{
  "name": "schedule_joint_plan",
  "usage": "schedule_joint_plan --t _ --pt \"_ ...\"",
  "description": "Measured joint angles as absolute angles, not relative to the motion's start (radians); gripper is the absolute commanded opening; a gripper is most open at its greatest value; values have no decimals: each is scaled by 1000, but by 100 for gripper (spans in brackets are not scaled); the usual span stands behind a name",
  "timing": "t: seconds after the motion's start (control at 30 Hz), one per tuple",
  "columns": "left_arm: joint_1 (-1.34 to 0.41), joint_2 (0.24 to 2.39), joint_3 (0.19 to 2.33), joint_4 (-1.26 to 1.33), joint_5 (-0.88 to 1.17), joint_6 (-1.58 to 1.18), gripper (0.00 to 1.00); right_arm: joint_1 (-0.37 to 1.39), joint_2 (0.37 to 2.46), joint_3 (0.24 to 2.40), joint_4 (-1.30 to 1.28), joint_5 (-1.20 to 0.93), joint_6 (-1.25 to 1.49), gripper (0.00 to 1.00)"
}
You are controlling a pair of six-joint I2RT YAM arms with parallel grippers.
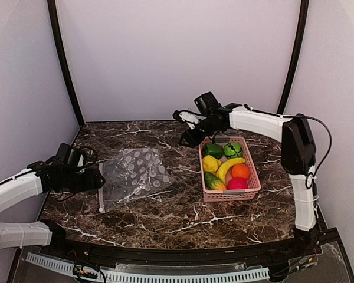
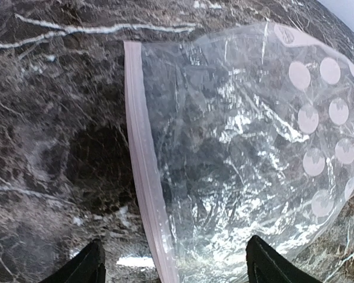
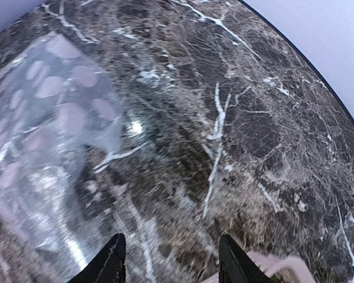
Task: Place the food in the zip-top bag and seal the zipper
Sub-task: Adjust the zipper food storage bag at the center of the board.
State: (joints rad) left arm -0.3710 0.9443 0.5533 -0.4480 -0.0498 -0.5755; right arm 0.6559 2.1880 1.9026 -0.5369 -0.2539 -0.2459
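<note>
The zip-top bag lies flat and empty on the marble table, left of centre. Its zipper forms the left edge, a pale pink strip. My left gripper hovers open just over that edge, the strip lying between its fingers; in the top view the left gripper sits at the bag's mouth. The food stays in the pink basket: green pepper, banana, orange, red-pink ball. My right gripper hangs open and empty above the table beside the basket's far left corner.
In the right wrist view the bag shows at left and the basket's rim at the bottom right, with my right gripper over bare marble. Flat grey walls close off the back and sides of the table.
</note>
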Motion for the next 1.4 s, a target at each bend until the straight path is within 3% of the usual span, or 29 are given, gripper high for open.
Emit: schedule_joint_plan --t 0.17,0.43,0.63,0.73,0.97,1.17,1.4 --pt "-368 1034 675 -505 -129 -557 82 683 1892 1698 -538 -373 -241 52" --pt "-362 1145 592 -413 -58 -642 84 702 1577 1433 -553 -498 -290 48" --pt "-364 1220 525 -233 109 -712 74 791 1548 1267 -583 -535 -363 43" --pt "-396 1270 513 -146 187 -742 73 835 1592 1243 -601 -549 -370 42" --pt "-678 1281 573 -59 274 -785 74 836 1637 1233 -605 -545 -389 42" --pt "-740 1225 706 -263 241 -732 75 810 1603 1167 -606 -539 -400 43" --pt "-741 1082 833 -537 36 -434 66 707 1461 1111 -599 -533 -408 43"
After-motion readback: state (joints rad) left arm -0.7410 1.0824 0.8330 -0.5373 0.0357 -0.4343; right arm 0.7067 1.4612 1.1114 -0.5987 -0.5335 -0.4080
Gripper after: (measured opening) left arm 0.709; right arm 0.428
